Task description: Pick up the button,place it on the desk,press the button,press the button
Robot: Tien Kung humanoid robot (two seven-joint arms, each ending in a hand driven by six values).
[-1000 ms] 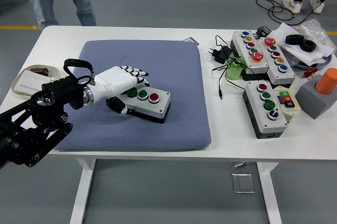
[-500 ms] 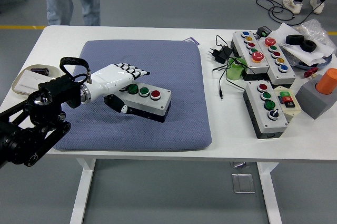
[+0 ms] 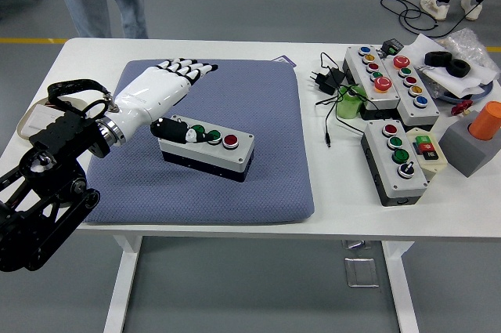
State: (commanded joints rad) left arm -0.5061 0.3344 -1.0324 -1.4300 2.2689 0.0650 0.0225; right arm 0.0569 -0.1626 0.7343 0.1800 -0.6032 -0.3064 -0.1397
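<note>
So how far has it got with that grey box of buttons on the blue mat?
The grey button box with two green buttons and one red already lies on the blue-grey padded mat, so placing looks done. In hand: the robot's white left hand has its four fingers stretched out above the box while its thumb hangs in the air over it. Whether either press has happened cannot be told.
</note>
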